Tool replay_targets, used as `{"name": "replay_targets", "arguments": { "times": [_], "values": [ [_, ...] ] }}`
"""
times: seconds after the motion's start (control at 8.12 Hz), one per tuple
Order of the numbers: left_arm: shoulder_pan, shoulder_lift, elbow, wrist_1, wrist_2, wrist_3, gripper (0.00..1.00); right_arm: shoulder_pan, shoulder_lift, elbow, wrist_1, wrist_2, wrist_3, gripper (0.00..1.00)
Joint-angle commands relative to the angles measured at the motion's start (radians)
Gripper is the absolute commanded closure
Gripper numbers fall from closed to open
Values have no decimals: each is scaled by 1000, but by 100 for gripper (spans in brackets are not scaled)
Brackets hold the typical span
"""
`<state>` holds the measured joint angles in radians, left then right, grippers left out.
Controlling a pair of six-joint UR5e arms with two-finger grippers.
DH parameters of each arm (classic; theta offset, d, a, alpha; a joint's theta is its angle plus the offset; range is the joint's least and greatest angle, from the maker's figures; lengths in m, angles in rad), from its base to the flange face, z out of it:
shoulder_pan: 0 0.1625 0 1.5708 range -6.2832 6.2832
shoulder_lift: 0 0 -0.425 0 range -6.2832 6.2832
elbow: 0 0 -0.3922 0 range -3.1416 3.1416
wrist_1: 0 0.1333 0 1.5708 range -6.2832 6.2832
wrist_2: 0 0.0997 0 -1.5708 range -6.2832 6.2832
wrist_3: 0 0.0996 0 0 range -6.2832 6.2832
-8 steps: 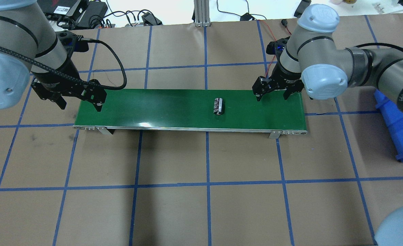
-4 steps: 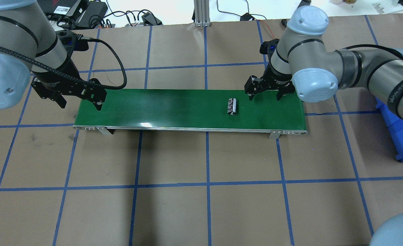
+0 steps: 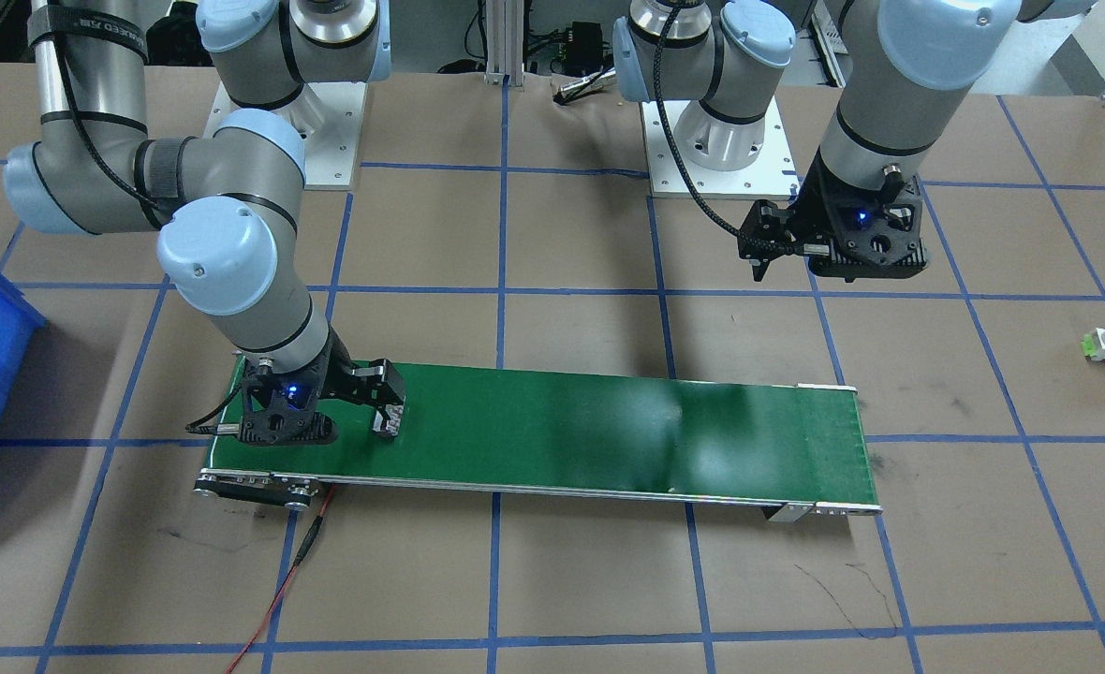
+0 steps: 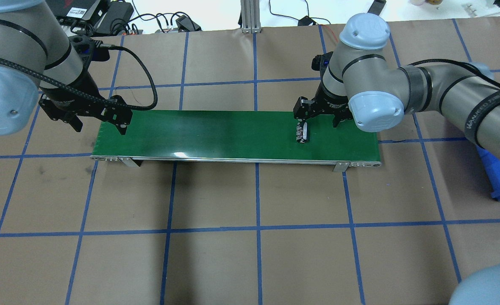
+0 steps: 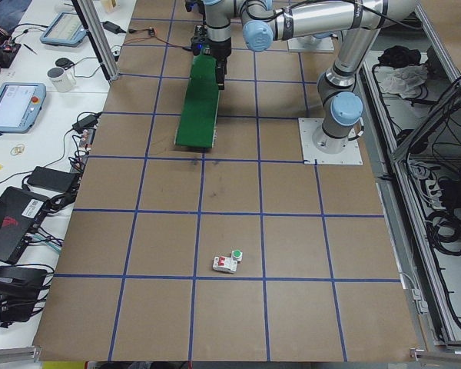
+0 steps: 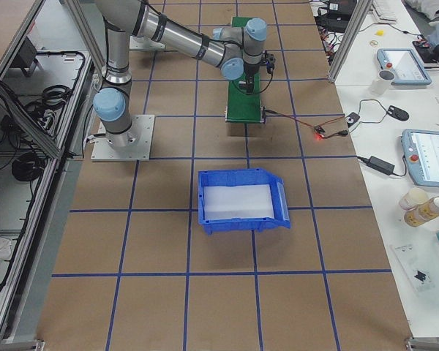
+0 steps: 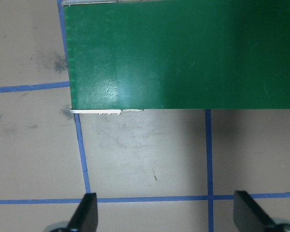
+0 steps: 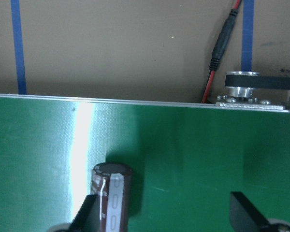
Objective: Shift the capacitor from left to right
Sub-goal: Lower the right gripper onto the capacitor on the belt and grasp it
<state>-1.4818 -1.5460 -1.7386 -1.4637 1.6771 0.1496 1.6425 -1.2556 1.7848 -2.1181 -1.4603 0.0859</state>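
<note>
Right wrist-mounted: right hand (image 8: 166,215) apart, capacitor (image 8: 111,198) lower left beside one finger (image 8: 87,217), off-centre; closing may knock it rolling across belt (image 8: 193,145). Left hand (image 7: 166,215) apart.

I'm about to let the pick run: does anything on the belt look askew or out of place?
Only one thing: the capacitor lies on its side on the green belt, not centred in the open right gripper but close by one finger. Nothing looks spilled or damaged.
</note>
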Motion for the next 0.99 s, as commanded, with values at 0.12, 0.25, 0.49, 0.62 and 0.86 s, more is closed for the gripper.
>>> {"name": "replay_targets", "arguments": {
  "times": [0.12,0.25,0.49,0.62,0.86],
  "values": [
    [0,0,1,3,0,-1,0,5,21,2,3,-66,-20,12],
    [0,0,1,2,-2,-1,0,5,21,2,9,-99,-29,22],
    [0,0,1,3,-2,-2,0,5,21,1,10,-162,-93,55],
    [0,0,1,3,-2,-1,0,3,21,-1,56,-240,-141,77],
    [-2,-2,1,3,-2,-1,0,-3,10,-4,96,-247,-138,100]
  ]
}}
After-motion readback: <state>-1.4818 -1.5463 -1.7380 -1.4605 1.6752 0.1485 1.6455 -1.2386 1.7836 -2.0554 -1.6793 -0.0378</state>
